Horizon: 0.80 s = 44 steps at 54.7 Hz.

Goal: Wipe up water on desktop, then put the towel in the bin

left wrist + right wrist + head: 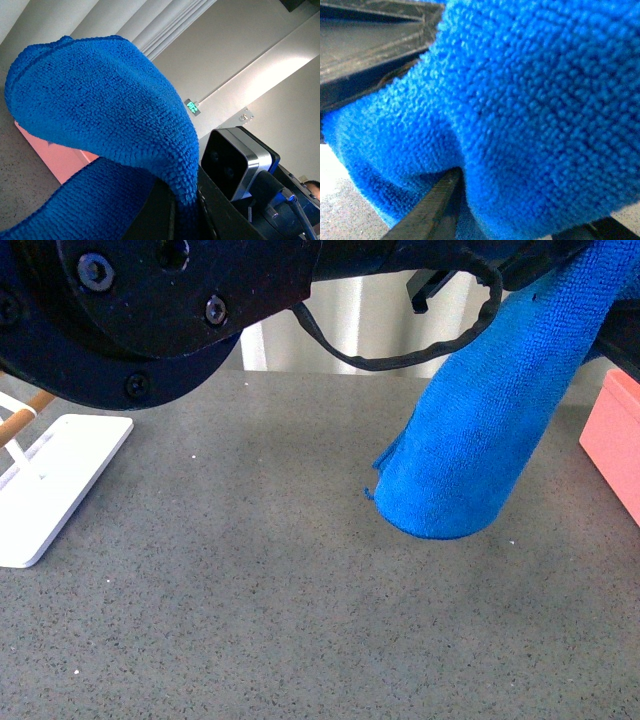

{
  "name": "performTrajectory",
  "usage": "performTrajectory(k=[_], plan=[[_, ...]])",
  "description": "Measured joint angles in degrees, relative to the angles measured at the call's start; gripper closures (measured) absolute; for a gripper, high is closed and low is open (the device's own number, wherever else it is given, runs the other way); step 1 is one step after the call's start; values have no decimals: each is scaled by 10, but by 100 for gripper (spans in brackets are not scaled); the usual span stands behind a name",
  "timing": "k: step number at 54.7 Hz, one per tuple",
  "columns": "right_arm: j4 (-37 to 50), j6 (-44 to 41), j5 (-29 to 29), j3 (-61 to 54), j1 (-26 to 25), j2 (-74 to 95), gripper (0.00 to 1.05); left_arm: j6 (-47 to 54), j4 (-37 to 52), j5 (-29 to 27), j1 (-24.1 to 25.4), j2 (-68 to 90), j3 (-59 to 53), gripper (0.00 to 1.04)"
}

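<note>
The blue towel (480, 430) hangs down from the upper right in the front view. Its lower end hovers just above the speckled grey desktop (250, 590). My left gripper (172, 215) is shut on the towel (100, 100), which bulges over its jaws. My right gripper (470, 125) is open, and the towel (535, 100) lies against its fingers (430, 210) and fills that view. The salmon-pink bin (615, 440) stands at the right edge, just beside the hanging towel, and also shows in the left wrist view (65, 160). Neither gripper's jaws show in the front view.
A flat white rack base (50, 490) with a wooden bar (20, 420) lies at the left of the desktop. A black arm body (150, 310) and a looping cable (400, 355) cross the top of the front view.
</note>
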Motion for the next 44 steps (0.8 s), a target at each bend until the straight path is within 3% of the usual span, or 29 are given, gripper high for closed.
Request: performTrajectory(k=[6,14,24,30,44], plan=[[5,5,2,1,3,0,86,0,0,0,0,0,0,100],[11,10,2,1,3,-2,101,0,0,-1,1,0,0,100],[7,10,11,0,3,-22,101,1,-9,-6,7,-3,0,100],[-59,-15,39,0,3,-53,101,6,-26,-15,14,-3,0,100],[-143,-52,42,0,-13,-116,101,17,-53,-25,34,0,2,100]])
